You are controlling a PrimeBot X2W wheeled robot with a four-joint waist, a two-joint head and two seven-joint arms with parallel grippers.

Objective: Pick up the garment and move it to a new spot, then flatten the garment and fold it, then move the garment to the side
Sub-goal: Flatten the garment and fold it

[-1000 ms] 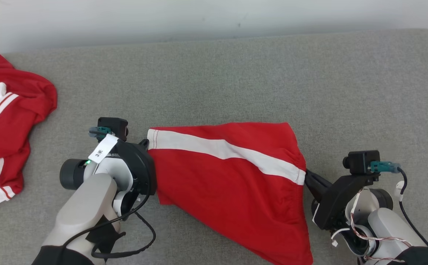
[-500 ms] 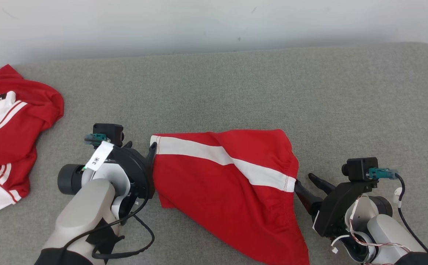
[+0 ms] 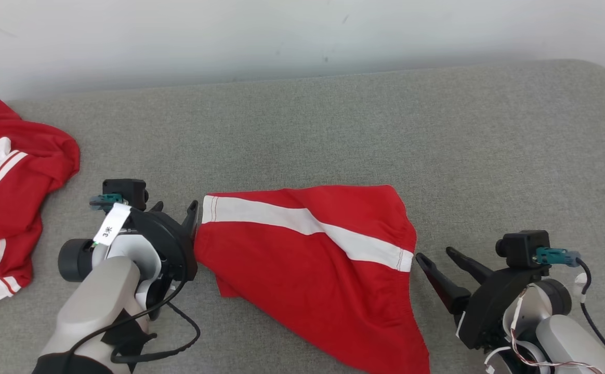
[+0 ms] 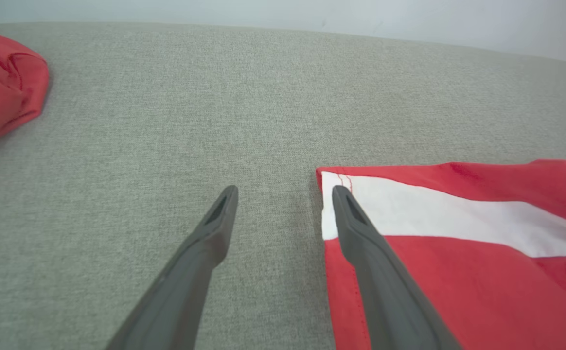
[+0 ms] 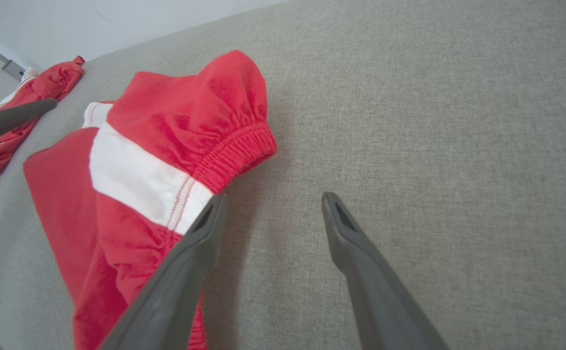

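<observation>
Red garment [image 3: 323, 270] with a white diagonal stripe; grey fabric surface [image 3: 333, 130]; red-and-white striped jersey [image 3: 6, 197].

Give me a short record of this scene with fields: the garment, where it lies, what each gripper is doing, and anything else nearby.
garment: red shorts with a white stripe
position: lying on the grey cushion, between the two grippers
condition: waistband bunched up, cloth wrinkled, held by neither gripper
left gripper: open, at the hem end of the shorts, holding nothing
right gripper: open, beside the elastic waistband, holding nothing
other item: crumpled red and white shirt at the cushion's left end
</observation>
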